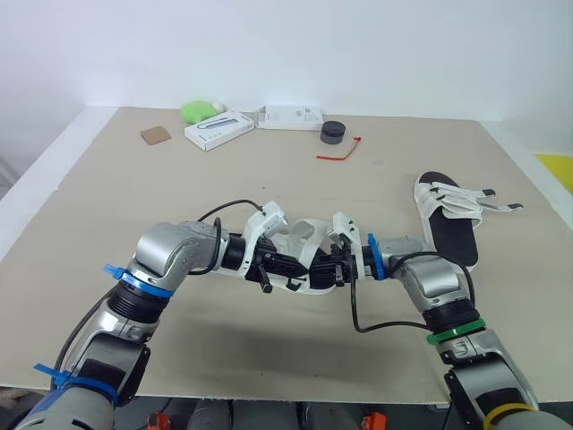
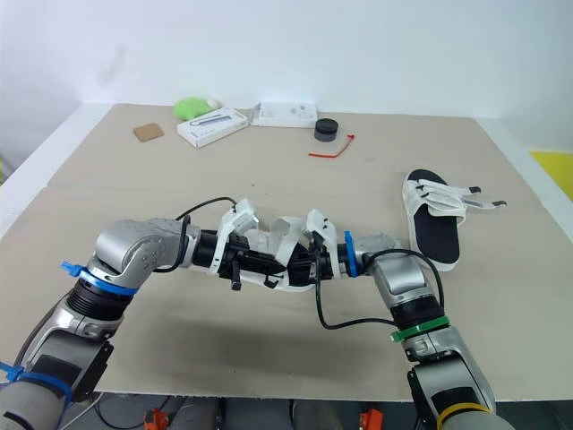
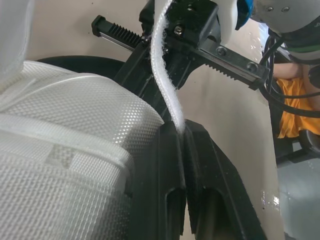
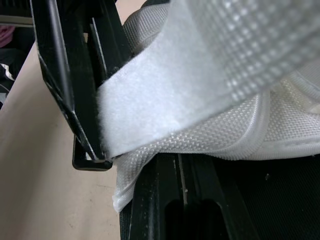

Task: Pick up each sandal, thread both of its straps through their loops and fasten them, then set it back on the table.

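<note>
Where the two arms meet over the middle of the table [image 1: 134, 206], a white held sandal [image 1: 303, 235] hangs between them, lifted just off the surface. The left gripper [image 1: 300, 269] is clenched on a strap [image 3: 162, 65]: in the left wrist view its black fingers [image 3: 167, 175] are pressed together, with the fuzzy white band rising from between their tips. The right gripper [image 1: 333, 269] faces it from the other side, and its fingers [image 4: 165, 200] are closed at the edge of the sandal's woven upper (the exact point of grip is hidden under the webbing). A broad loop of strap crosses in front of them in the right wrist view.

The second sandal [image 1: 452, 235] lies flat on the table to the robot's right, well apart from the grippers, black insole up and its two white straps [image 1: 474, 199] splayed outward, unfastened.

Along the far edge sit a green object [image 1: 199, 110], two white boxes [image 1: 218, 130], a black round container [image 1: 333, 133], a red tie [image 1: 340, 152] and a brown square [image 1: 155, 135].
</note>
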### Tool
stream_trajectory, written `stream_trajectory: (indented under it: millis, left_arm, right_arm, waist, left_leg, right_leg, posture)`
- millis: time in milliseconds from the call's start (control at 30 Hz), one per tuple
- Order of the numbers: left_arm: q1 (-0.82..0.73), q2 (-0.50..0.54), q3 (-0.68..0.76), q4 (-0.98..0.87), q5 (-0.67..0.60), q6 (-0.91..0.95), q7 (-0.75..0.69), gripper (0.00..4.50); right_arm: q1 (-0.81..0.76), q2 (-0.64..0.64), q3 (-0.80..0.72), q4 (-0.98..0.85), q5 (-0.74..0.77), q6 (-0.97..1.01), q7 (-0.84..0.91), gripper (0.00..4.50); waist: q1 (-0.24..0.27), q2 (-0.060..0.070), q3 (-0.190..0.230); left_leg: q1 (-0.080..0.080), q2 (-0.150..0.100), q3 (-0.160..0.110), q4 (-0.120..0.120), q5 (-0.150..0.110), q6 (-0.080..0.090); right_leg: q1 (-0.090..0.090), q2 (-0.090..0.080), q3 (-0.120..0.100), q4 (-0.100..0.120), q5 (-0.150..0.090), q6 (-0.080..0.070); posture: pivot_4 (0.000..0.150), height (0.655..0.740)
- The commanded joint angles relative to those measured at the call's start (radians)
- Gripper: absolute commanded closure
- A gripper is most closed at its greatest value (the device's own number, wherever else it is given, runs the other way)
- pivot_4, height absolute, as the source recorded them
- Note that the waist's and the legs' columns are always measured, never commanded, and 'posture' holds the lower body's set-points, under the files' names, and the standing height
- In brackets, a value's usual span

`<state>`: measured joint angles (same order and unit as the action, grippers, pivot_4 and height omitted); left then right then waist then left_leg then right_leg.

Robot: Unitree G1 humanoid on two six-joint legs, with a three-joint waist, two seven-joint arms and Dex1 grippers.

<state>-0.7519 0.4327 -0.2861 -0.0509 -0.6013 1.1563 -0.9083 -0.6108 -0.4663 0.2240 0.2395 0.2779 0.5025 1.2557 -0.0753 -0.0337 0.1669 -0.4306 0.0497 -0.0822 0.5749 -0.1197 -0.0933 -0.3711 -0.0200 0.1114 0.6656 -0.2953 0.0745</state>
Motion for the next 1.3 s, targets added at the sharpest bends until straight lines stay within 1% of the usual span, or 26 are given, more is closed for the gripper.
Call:
stream_trajectory:
  millis: [33,167,233,333,467,533,633,667,767,800,833,867,900,1000,1133,1200,1300]
  left_arm:
    - [0.005,0.043,-0.021,0.016,0.035,0.008,0.005,4.34]
    - [0.006,0.082,-0.029,-0.023,-0.008,0.047,-0.053,4.34]
    - [0.013,0.113,-0.051,-0.043,-0.008,0.038,-0.085,4.34]
    - [0.027,0.162,-0.105,-0.041,0.049,-0.034,-0.113,4.34]
    - [0.036,0.187,-0.15,-0.016,0.115,-0.112,-0.113,4.34]
    - [0.036,0.179,-0.147,-0.016,0.114,-0.119,-0.108,4.34]
    - [0.032,0.117,-0.085,-0.02,0.077,-0.122,-0.071,4.34]
    - [0.028,0.1,-0.059,-0.019,0.054,-0.095,-0.066,4.34]
    - [0.011,0.083,-0.014,-0.026,0.008,-0.028,-0.076,3.52]
    - [0.006,0.078,-0.003,-0.028,0.002,-0.018,-0.071,2.94]
    - [0.001,0.067,0.007,-0.02,0.006,-0.015,-0.052,2.5]
    - [-0.008,0.057,0.027,-0.011,-0.012,-0.001,-0.053,1.97]
    - [-0.017,0.048,0.047,-0.002,-0.028,0.013,-0.056,1.55]
    - [-0.068,-0.009,0.13,0.063,-0.072,0.103,-0.004,1.55]
    - [-0.133,-0.089,0.226,0.18,-0.088,0.174,0.089,1.55]
    - [-0.152,-0.116,0.262,0.216,-0.092,0.191,0.124,1.55]
    - [-0.157,-0.13,0.276,0.226,-0.1,0.21,0.142,1.55]
  right_arm:
    - [0.01,-0.002,0.02,0.015,-0.013,0.01,-0.006,4.5]
    - [0.011,-0.006,0.017,0.014,-0.012,0.01,-0.006,4.5]
    - [0.01,-0.005,0.017,0.014,-0.011,0.011,-0.006,4.5]
    - [0.006,-0.002,0.018,0.016,-0.011,0.011,-0.006,4.5]
    - [0.007,-0.003,0.02,0.017,-0.011,0.009,-0.003,4.5]
    - [0.007,-0.003,0.021,0.016,-0.011,0.009,-0.003,4.5]
    - [0.006,-0.004,0.022,0.016,-0.011,0.009,-0.001,4.5]
    - [0.006,-0.005,0.022,0.016,-0.012,0.009,-0.001,4.5]
    - [0.005,-0.006,0.022,0.015,-0.012,0.009,-0.001,4.5]
    - [0.005,-0.006,0.022,0.017,-0.012,0.008,0.0,4.5]
    - [0.005,-0.006,0.022,0.018,-0.013,0.007,0.0,4.5]
    - [0.004,-0.005,0.023,0.02,-0.013,0.006,0.0,4.5]
    - [0.003,-0.005,0.023,0.021,-0.014,0.006,0.0,4.5]
    - [0.003,-0.004,0.025,0.021,-0.014,0.005,0.0,4.5]
    - [0.001,-0.003,0.025,0.023,-0.014,0.005,-0.001,4.5]
    - [0.001,-0.003,0.025,0.021,-0.013,0.006,-0.001,4.5]
    - [0.005,-0.004,0.025,0.019,-0.013,0.007,-0.002,4.5]
  waist:
    - [-0.001,0.0,0.0]
    - [-0.002,0.0,0.0]
    - [-0.002,0.0,0.0]
    - [-0.002,0.0,0.0]
    - [-0.002,0.0,0.0]
    - [-0.002,0.0,0.0]
    - [-0.001,0.0,0.0]
    - [0.0,0.0,0.0]
    - [0.0,0.0,0.0]
    - [0.0,0.0,0.0]
    - [0.0,0.0,0.0]
    - [0.0,0.0,0.0]
    - [0.0,0.0,0.0]
    - [0.0,0.001,0.001]
    - [0.0,0.0,0.001]
    - [-0.002,0.001,0.001]
    - [-0.003,0.001,0.002]
  left_leg:
    - [0.0,0.0,0.0,0.0,0.0,0.0]
    - [0.0,0.0,0.0,0.0,0.0,0.0]
    - [0.0,0.0,0.0,-0.001,0.0,0.0]
    - [0.0,0.0,0.0,-0.003,0.0,0.0]
    - [0.001,0.0,0.0,-0.004,0.0,0.0]
    - [0.001,0.0,0.0,-0.004,0.0,0.0]
    - [0.001,0.0,0.0,-0.004,0.0,0.0]
    - [0.001,0.0,0.0,-0.003,0.0,0.0]
    - [0.001,0.0,0.0,-0.003,0.0,0.0]
    - [0.001,0.0,0.0,-0.003,0.0,0.0]
    - [0.001,0.0,0.0,-0.003,0.0,0.0]
    - [0.001,0.0,0.0,-0.003,0.0,0.0]
    - [0.001,0.0,0.0,-0.003,0.0,0.0]
    - [0.0,0.0,0.0,-0.002,0.001,0.001]
    - [-0.001,0.0,0.0,-0.002,0.001,0.001]
    - [-0.001,0.0,0.0,-0.002,0.001,0.001]
    - [-0.001,0.0,0.0,-0.005,0.001,0.001]
  right_leg:
    - [0.0,0.0,0.0,0.0,0.0,0.0]
    - [0.0,0.0,0.0,0.0,0.0,0.0]
    - [0.0,0.0,0.0,0.0,0.0,0.0]
    - [-0.001,0.0,0.0,0.0,0.0,0.0]
    - [-0.001,0.0,0.0,0.0,0.0,0.0]
    - [0.0,0.0,0.0,0.0,-0.001,-0.001]
    - [0.0,0.0,0.0,0.0,-0.001,-0.002]
    - [0.0,0.0,0.0,0.0,-0.001,-0.002]
    - [0.0,0.0,0.0,0.0,-0.001,-0.001]
    - [0.0,0.0,0.0,0.0,-0.001,-0.001]
    - [0.0,0.0,0.0,0.0,-0.001,-0.001]
    - [0.0,0.0,0.0,0.0,-0.001,-0.001]
    - [0.0,0.0,0.0,0.0,-0.001,-0.001]
    - [-0.001,0.0,0.0,0.0,0.0,0.0]
    - [-0.001,0.0,0.0,0.0,0.001,0.001]
    - [-0.001,0.0,0.0,0.0,0.003,0.004]
    - [-0.002,0.001,0.0,0.0,0.001,0.004]
  posture:
    - [0.15,0.74]
    - [0.15,0.74]
    - [0.15,0.74]
    - [0.15,0.74]
    - [0.15,0.74]
    - [0.15,0.74]
    - [0.15,0.74]
    - [0.15,0.74]
    - [0.15,0.74]
    - [0.15,0.74]
    - [0.15,0.74]
    - [0.15,0.74]
    - [0.15,0.74]
    - [0.15,0.74]
    - [0.15,0.74]
    - [0.15,0.74]
    - [0.15,0.74]
